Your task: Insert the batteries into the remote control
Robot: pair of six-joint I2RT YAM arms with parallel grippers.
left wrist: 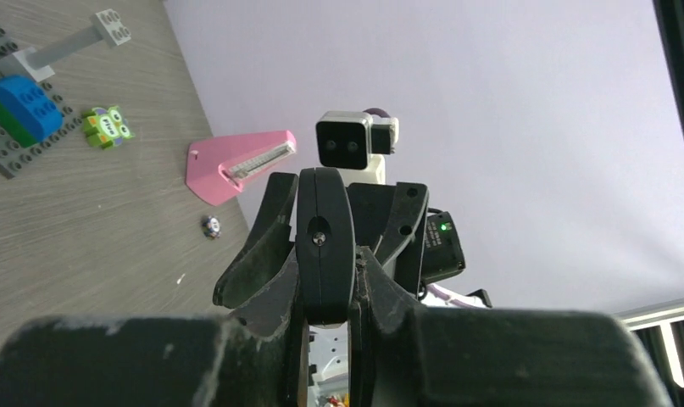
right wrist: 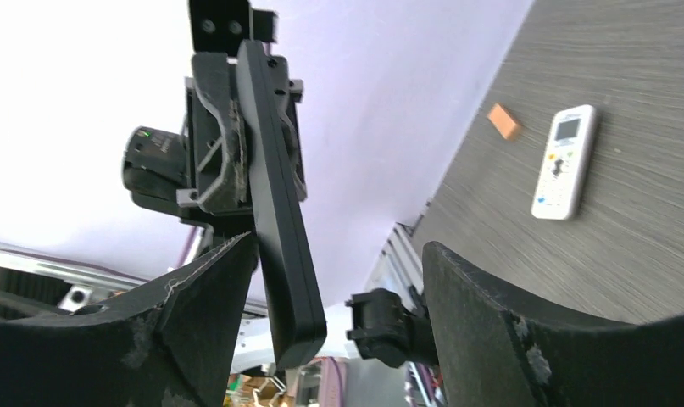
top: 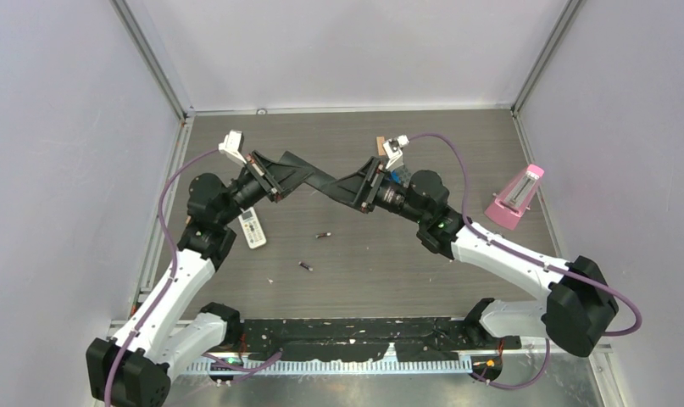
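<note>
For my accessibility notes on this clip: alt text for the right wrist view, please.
The left tool holds a long black plastic remote between the right tool's open fingers; a white remote and orange block lie on the grey table.

Pink metronome (top: 512, 203), owl toy (left wrist: 108, 126), orange blk (right wrist: 504, 120)

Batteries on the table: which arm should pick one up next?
Right. The right fingers are open and empty at the end of the black remote, while the left fingers are shut on it in mid-air. The batteries lie loose on the table.
</note>
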